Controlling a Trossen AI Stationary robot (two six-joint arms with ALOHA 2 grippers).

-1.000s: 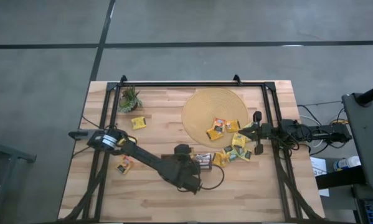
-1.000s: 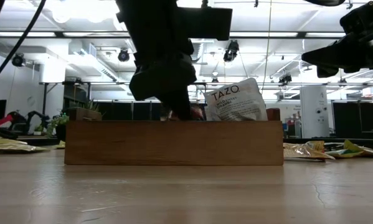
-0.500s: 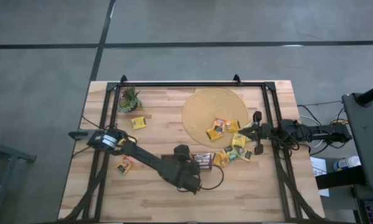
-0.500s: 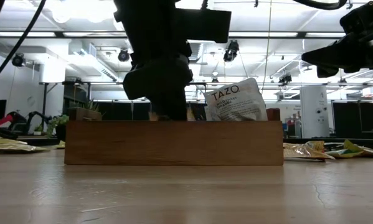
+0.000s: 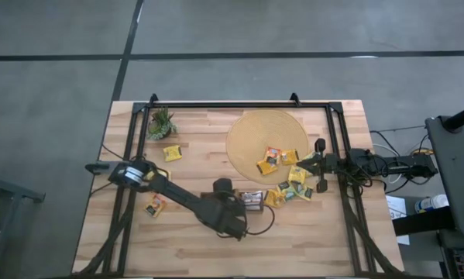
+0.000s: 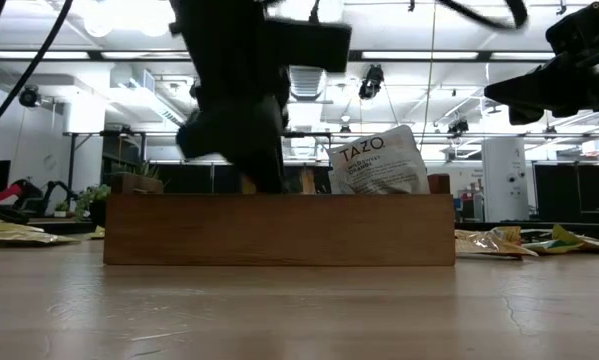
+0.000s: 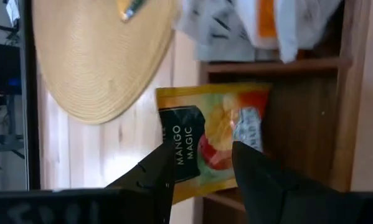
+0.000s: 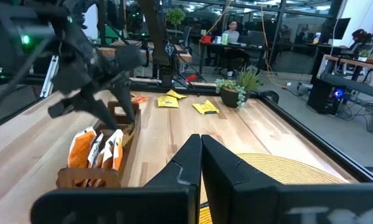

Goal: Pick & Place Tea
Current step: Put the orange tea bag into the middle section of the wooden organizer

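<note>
The left hand point(image 7: 202, 168) hangs directly over the dark brown tray point(image 5: 252, 200), fingers parted and grasping nothing. A yellow-and-orange sachet marked "Mango Magic" point(image 7: 211, 140) lies between the fingertips in the wrist view, leaning in the middle compartment of the tray, apparently free of both fingers. Judgement: the fingers stand spread because the sachet has been let go into its slot.

Tray contents: the next compartment along holds white and orange sachets point(image 7: 261, 25) standing on edge. The low view shows a white sachet point(image 6: 377, 162) projecting above the tray's wooden wall point(image 6: 279, 230). The exact count is not readable.

The round woven mat point(image 5: 268, 142) lies just beyond the tray and carries three sachets point(image 5: 276, 158) on its tray-side half. A cluster of yellow sachets point(image 5: 290, 190) lies on the worktop point(image 5: 309, 240) just beside the tray. Four further sachets point(image 5: 172, 153) lie well apart from the tray, one near the small plant point(image 5: 161, 122).

The right hand point(image 5: 318, 166), clenched and empty, waits beyond the cluster. Judgement: most of the tea remains unplaced.
</note>
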